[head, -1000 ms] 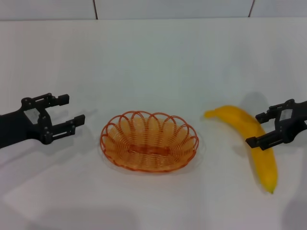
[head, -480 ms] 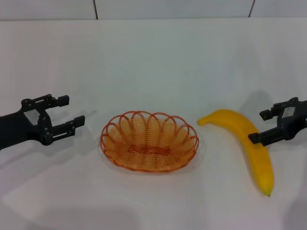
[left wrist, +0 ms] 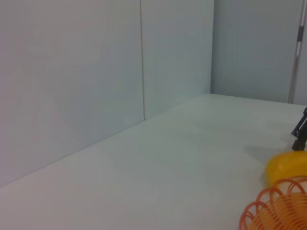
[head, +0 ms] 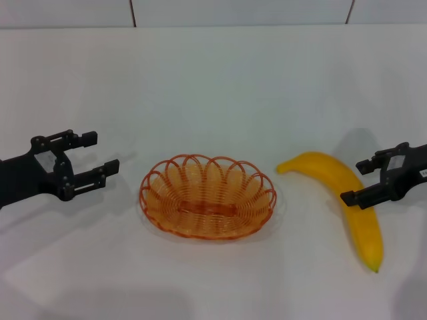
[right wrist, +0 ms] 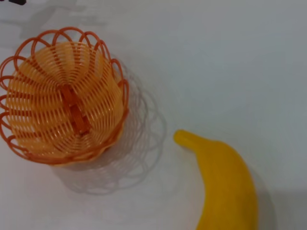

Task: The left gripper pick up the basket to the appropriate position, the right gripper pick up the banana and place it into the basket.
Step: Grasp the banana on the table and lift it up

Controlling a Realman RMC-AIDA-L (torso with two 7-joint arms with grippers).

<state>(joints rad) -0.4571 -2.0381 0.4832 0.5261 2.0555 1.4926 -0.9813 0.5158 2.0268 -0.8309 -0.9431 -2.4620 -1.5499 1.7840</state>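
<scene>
The orange wire basket (head: 208, 161) sits on the white table, a little left of centre, also seen in the right wrist view (right wrist: 121, 98) and the left wrist view (left wrist: 274, 210). My left gripper (head: 104, 152) hovers open to its left, a short gap from the rim, holding nothing. The yellow banana (head: 320, 167) lies on the table right of the basket, one end toward the rim; the right wrist view looks down on it (right wrist: 225, 187). My right gripper (head: 352, 181) is open, its fingers straddling the banana's middle; contact cannot be told.
White table (head: 213, 80) all round, with a pale wall along the back edge (head: 213, 12). The left wrist view shows wall panels (left wrist: 96, 72) beyond the table's far side and the other arm's black claw (left wrist: 301, 130) past the banana end (left wrist: 287, 167).
The banana turned slightly on the table, its near-basket end shifting left and down. The right gripper drifted a little over it. Left gripper and basket stayed put.
</scene>
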